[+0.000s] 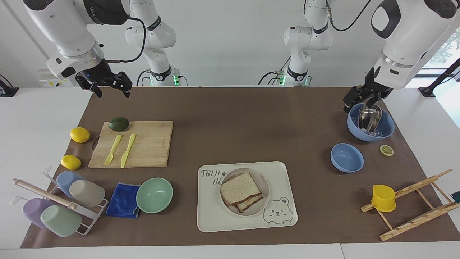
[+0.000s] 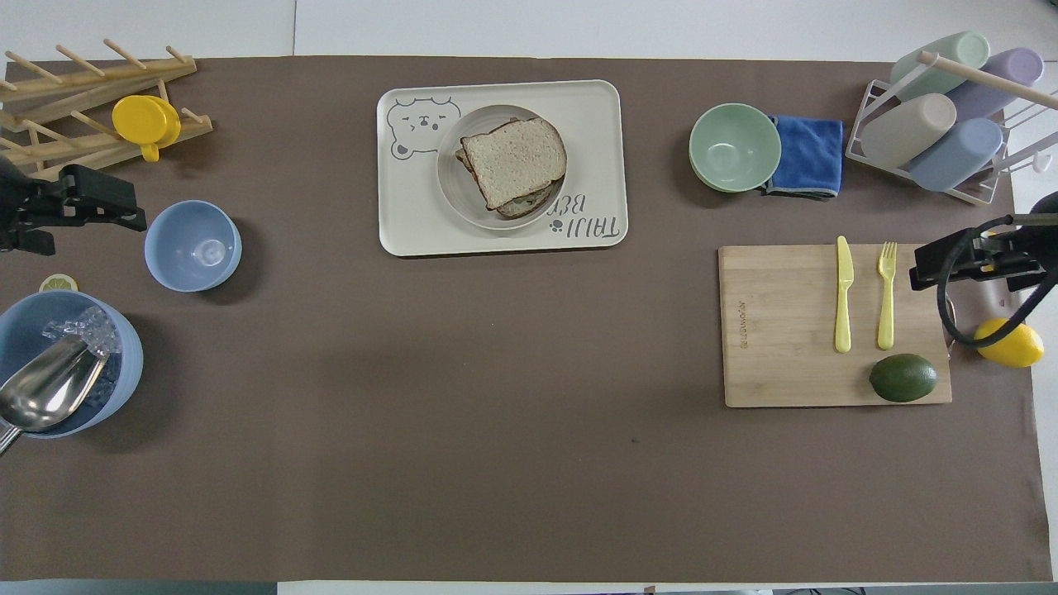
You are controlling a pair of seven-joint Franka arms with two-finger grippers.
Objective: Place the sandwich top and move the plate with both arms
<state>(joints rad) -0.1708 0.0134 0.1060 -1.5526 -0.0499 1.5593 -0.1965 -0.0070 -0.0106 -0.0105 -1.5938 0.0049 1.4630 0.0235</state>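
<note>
The sandwich top (image 1: 240, 187) is a pale speckled slice lying flat on a lower slice on the plate (image 1: 265, 181). The plate sits on the cream bear tray (image 1: 280, 172). In the overhead view the sandwich top (image 2: 514, 161) covers most of the plate (image 2: 453, 186). My left gripper (image 1: 359, 103) is open and empty, raised over the left arm's end of the table by the blue bowls, well away from the tray; it shows at the overhead view's edge (image 2: 136, 207). My right gripper (image 1: 111, 93) waits open and empty over the right arm's end (image 2: 922, 273).
A small blue bowl (image 1: 346, 157) and a blue ice bowl with a metal scoop (image 1: 371, 124) stand under the left arm. A wooden rack with a yellow cup (image 1: 383, 198), a mint-green bowl (image 1: 154, 195), a cutting board (image 1: 151, 144) and a cup rack (image 1: 61, 201) stand around.
</note>
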